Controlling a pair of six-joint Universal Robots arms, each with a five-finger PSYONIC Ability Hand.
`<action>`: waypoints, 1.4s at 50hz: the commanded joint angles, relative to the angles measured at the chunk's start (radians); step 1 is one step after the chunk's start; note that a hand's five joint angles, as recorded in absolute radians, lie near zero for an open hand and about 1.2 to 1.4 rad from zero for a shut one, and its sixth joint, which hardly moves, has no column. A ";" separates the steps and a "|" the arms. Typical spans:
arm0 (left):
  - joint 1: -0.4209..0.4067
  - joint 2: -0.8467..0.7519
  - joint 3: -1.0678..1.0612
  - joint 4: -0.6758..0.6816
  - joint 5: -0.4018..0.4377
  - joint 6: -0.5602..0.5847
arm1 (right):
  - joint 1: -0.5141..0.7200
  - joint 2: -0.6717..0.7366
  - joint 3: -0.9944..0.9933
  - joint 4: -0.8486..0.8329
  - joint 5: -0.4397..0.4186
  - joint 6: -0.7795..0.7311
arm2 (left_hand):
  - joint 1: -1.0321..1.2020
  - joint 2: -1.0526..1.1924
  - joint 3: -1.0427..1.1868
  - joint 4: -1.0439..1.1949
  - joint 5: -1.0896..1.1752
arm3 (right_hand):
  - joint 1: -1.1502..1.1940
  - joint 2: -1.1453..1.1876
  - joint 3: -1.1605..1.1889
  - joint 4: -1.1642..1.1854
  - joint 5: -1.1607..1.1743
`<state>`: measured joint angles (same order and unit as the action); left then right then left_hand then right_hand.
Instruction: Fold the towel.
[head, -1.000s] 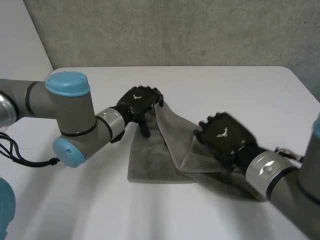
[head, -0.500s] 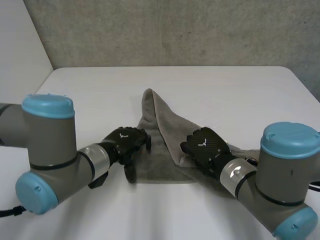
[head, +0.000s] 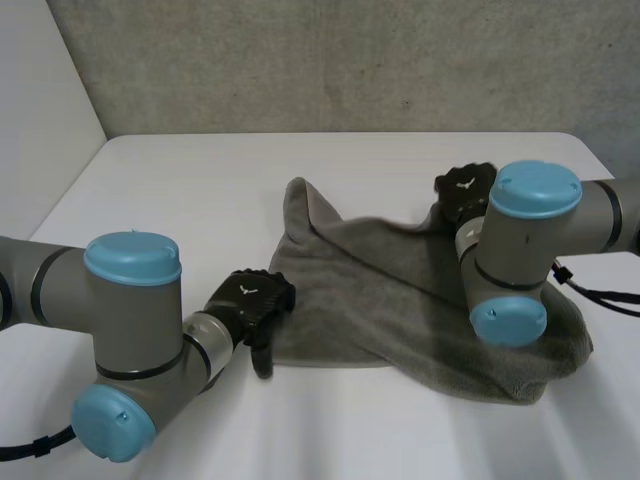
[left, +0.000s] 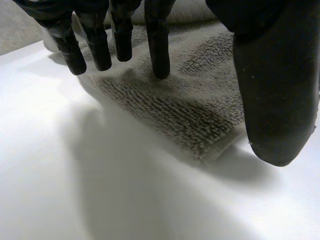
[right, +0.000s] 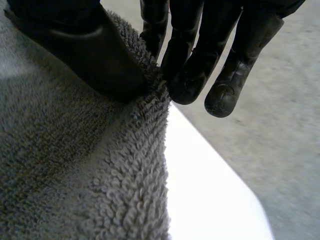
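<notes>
While right robot hand (right: 187, 55) pinches edge, grey towel (head: 385, 295) lies rumpled; left robot hand (head: 250, 298) relaxed at corner.

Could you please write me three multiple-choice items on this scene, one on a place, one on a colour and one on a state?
1. Where on the grey terry towel is the black left hand? A) its near-left corner B) its middle C) off it
2. What colour is the table? A) white B) brown C) green
3. What is the black right hand doing? A) lying flat, open B) pinching the towel's edge C) curled, empty
Answers: 1 A, its fingertips press by that corner; 2 A, the bare top is white; 3 B, thumb and fingers clamp the raised edge.
</notes>
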<state>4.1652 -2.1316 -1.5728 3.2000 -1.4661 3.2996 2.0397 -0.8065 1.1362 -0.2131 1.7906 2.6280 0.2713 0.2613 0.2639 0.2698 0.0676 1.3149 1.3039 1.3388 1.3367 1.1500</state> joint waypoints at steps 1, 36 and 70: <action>-0.019 -0.005 -0.001 -0.005 0.003 0.000 | -0.024 0.038 -0.108 0.001 0.042 -0.029 | -0.014 -0.004 -0.006 -0.012 0.015 | 0.081 0.092 0.058 0.060 0.072; -0.020 -0.050 0.016 0.101 0.001 0.003 | -0.240 -0.201 0.058 0.264 -0.120 -0.010 | 0.482 0.492 0.489 0.483 0.511 | -1.140 -1.129 -1.164 -1.162 -1.150; 0.076 0.137 0.042 0.089 -0.003 -0.147 | -0.622 -0.566 0.838 0.356 -0.792 -0.408 | 1.125 1.135 1.132 1.126 1.154 | -0.960 -0.949 -0.984 -0.982 -0.970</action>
<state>4.2272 -2.0185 -1.5234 3.2902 -1.4752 3.2056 1.4515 -1.3901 1.9317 0.1685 1.0447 2.2140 1.2573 1.3197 1.3261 1.3539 1.1135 0.2812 0.2686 0.2739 0.2727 0.1097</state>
